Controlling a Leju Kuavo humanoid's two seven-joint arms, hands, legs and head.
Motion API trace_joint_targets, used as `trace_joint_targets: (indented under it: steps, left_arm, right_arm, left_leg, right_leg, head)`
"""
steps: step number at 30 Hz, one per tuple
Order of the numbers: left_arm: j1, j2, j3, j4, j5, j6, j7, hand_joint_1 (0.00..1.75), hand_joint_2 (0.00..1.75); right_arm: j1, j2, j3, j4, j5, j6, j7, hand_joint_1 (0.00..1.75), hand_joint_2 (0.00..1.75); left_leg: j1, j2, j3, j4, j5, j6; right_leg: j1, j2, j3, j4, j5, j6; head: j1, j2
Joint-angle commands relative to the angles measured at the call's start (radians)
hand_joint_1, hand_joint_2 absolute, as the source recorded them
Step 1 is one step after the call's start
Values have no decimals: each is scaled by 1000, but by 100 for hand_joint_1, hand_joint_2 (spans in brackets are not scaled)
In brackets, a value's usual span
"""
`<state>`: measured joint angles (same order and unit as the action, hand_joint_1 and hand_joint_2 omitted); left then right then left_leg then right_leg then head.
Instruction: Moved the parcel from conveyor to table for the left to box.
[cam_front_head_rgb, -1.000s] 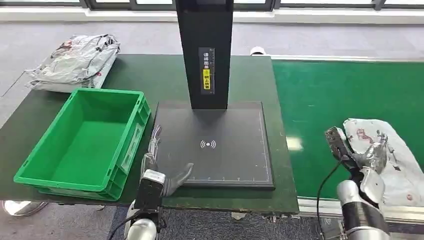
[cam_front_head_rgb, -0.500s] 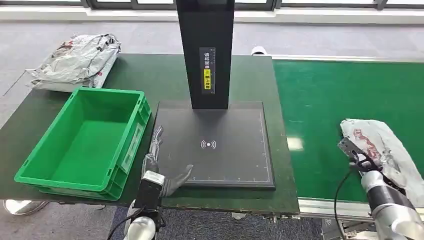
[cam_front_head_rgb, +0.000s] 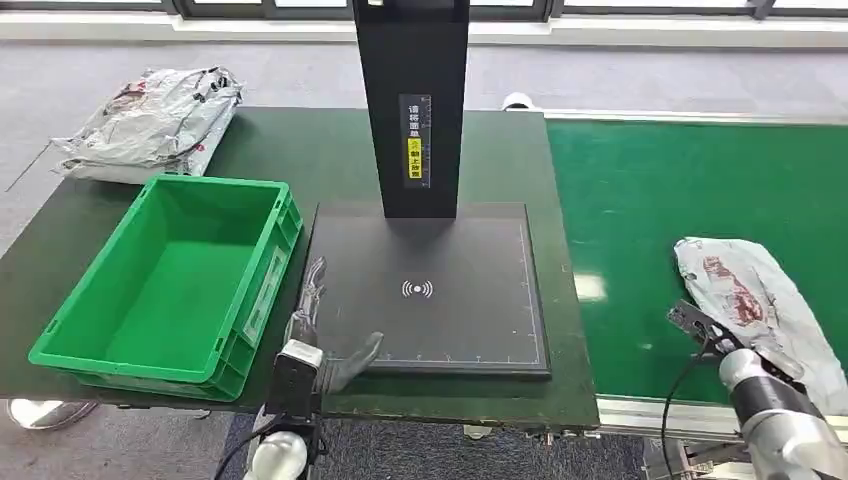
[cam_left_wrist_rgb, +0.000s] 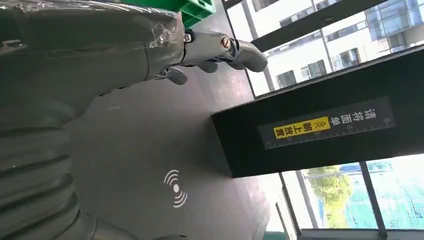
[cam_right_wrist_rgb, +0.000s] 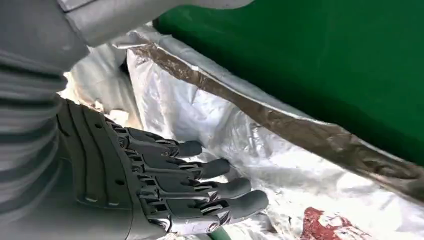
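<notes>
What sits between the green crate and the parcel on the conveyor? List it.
In the head view, between the green crate and the parcel lie the left hand, the black scanner pad with its upright post, then bare green conveyor belt.

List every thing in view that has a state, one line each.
Parcel: lying on the green conveyor, not lifted.
Green crate: empty, upright on the table.
Left hand: empty, resting at the scanner pad edge.
Right hand: fingers extended against the parcel, no visible grasp.
Parcel pile: on the table's far corner.
</notes>
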<state>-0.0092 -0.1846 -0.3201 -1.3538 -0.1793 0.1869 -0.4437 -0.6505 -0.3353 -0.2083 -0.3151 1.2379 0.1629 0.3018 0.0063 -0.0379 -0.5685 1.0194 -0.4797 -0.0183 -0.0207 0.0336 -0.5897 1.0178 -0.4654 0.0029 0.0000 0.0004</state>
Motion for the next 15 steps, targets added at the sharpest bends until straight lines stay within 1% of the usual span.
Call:
trace_joint_targets:
  steps: [1, 8, 10, 13, 15]
  left_arm:
    - [-54, 11, 40, 82, 17, -18, 3, 0, 175]
    - [-33, 12, 47, 63, 30, -16, 2, 0, 175]
    - [-26, 10, 53, 56, 40, -17, 4, 0, 175]
    - [-24, 10, 56, 55, 46, -19, 5, 0, 175]
    - [-24, 10, 56, 55, 46, -19, 5, 0, 175]
  right_arm:
    - [-65, -4, -63, 79, 13, 2, 14, 0, 175]
    - [-68, 0, -53, 73, 30, -14, 16, 0, 175]
    - [-74, -4, -46, 77, 39, -7, 27, 0, 175]
    - [-80, -9, -44, 77, 43, -5, 32, 0, 175]
    - [-80, -9, -44, 77, 43, -5, 32, 0, 175]
  left_leg:
    - [0, 5, 0, -1, 1, 0]
    - [0, 4, 1, -1, 1, 0]
    - [0, 6, 1, -2, 1, 0]
    - [-1, 3, 0, -1, 0, 0]
    - [0, 4, 0, -1, 0, 0]
  right_leg:
    - [1, -1, 0, -2, 2, -1]
    - [0, -1, 0, -1, 1, -1]
    - [1, -1, 0, -2, 2, -1]
    - [0, 0, 0, 0, 0, 0]
    - [0, 0, 0, -1, 1, -1]
  head:
    - [0, 0]
    - [0, 0]
    - [0, 0]
    - [0, 0]
    - [0, 0]
